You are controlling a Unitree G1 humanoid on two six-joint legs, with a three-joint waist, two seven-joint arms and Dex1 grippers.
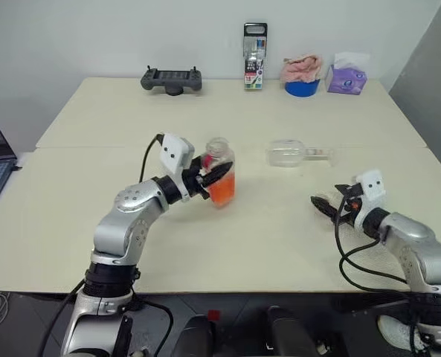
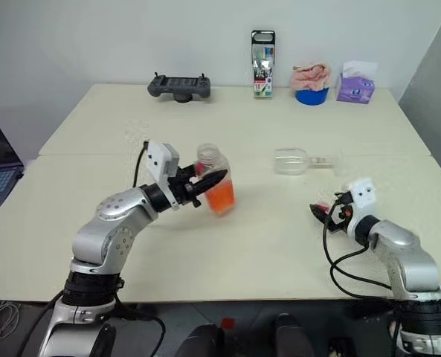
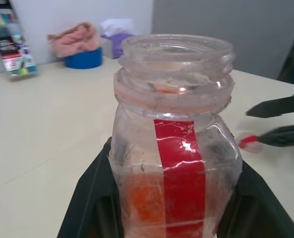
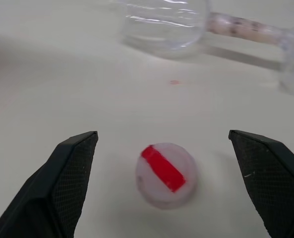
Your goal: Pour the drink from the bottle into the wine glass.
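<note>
Cream table [image 1: 279, 245] is bearing a toppled wine glass [image 1: 288, 153]; left gripper [image 1: 214, 177] is clamping the uncapped bottle [image 1: 221, 175], right gripper [image 4: 169, 186] is gaping around the cap [image 4: 165, 173], seemingly untouched.

Bottle [image 1: 221, 172] left of wine glass [image 1: 294, 154], cap [image 4: 165, 174] apparently right, nearer.

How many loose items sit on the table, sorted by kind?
Bottle, uncapped, held by left gripper: 1
Cap: 1
Wine glass, lying down: 1
Controller: 1
Pen pack: 1
Bowl with cloth: 1
Tissue box: 1
Total: 7
</note>
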